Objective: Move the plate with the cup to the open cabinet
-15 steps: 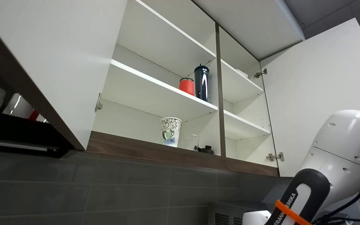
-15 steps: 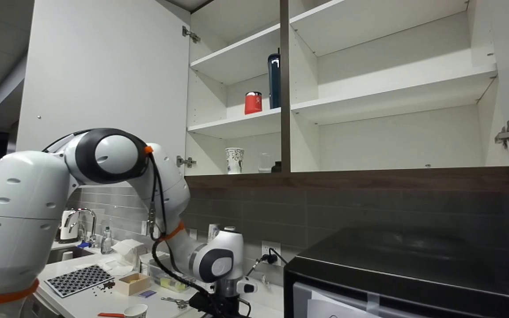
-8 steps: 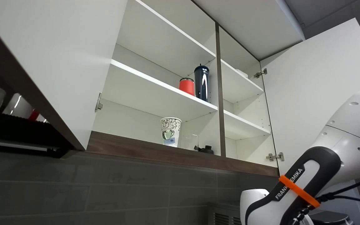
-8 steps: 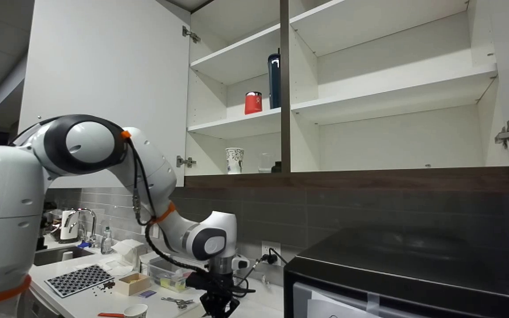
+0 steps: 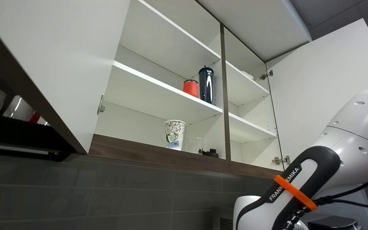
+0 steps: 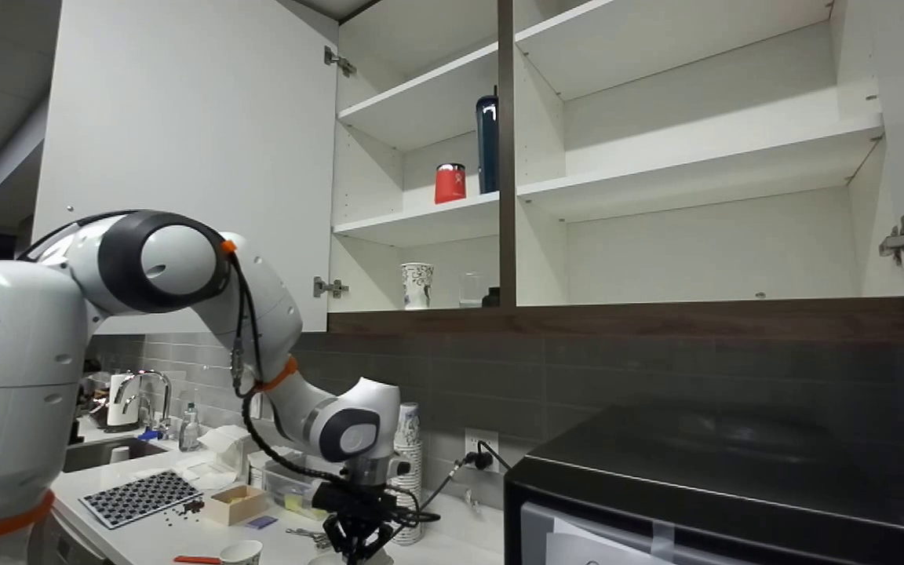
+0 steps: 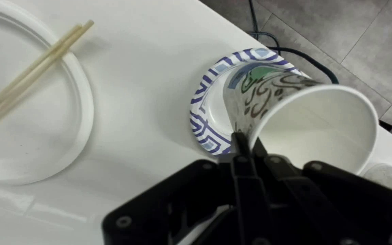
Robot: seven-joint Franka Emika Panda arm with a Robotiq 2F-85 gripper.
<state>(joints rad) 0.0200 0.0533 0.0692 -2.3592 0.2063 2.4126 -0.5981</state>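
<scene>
Only the wrist view clearly showed the gripper (image 7: 249, 141) clenched on the rim of the scroll-printed paper cup (image 7: 294, 112), over the purple-patterned paper plate (image 7: 201, 127), near the edge of the white countertop (image 7: 141, 102); grey floor tiles (image 7: 322, 30) lay beyond. In both exterior views the cabinet (image 6: 703, 251) stood open above the grey tiled backsplash (image 5: 129, 195).

Plate (image 7: 213, 107) nr edge of counter (image 7: 141, 85) had purple/lt-blue geom. pattern on wht; cup (image 7: 294, 112) was wht w/ brn swirls, grn patch; cabinet (image 6: 656, 188) wht, bottom brn.
</scene>
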